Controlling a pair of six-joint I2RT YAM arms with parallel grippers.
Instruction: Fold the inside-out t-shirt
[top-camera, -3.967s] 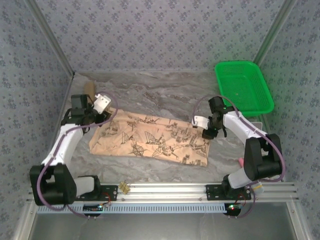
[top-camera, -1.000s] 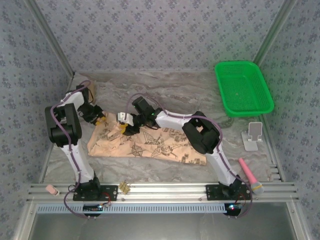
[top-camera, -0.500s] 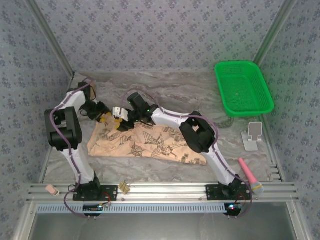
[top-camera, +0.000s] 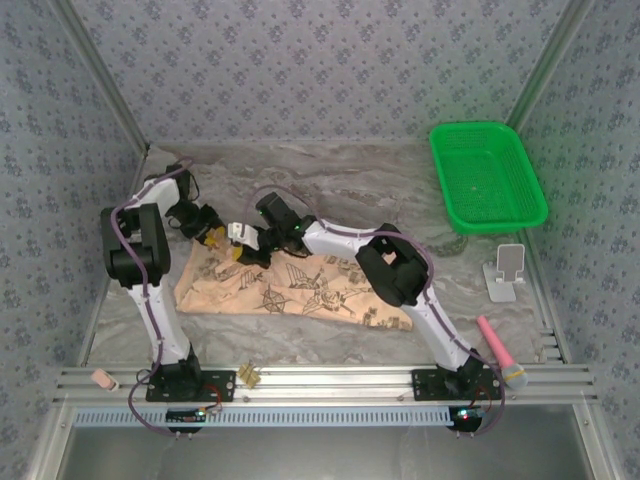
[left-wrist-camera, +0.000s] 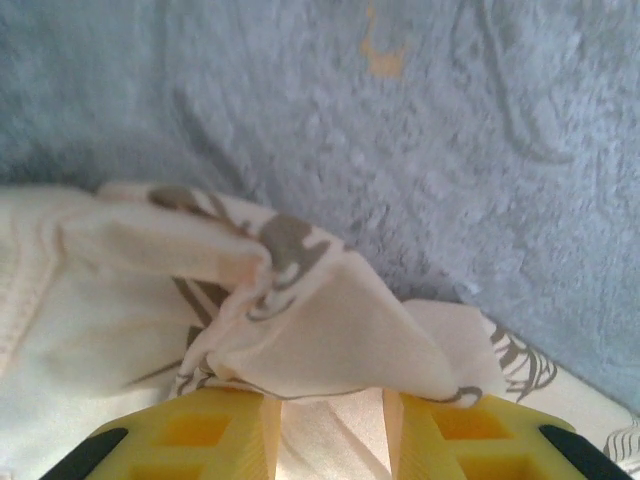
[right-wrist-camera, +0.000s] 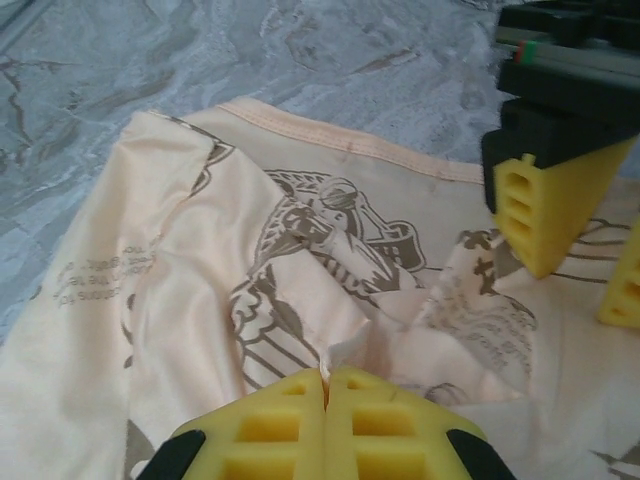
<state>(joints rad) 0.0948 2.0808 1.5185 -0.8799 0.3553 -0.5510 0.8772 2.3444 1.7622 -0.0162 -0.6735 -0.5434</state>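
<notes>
T-shirt (top-camera: 300, 285) lies flat mid-table, thin limp cloth that'll bunch and slip, so pinch hems/corners: right gripper (right-wrist-camera: 326, 385) is clamped on a fold at its far-left corner, left gripper (left-wrist-camera: 325, 400) part-open with cloth between the pads.

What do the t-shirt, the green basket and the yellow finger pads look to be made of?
The t-shirt looks like soft matte knit cloth: it creases, bunches and has a stitched hem. The basket looks like moulded plastic, glossy with perforated walls. The right hand's pads seem foam or soft rubber: matte, with square hollow cells.
</notes>
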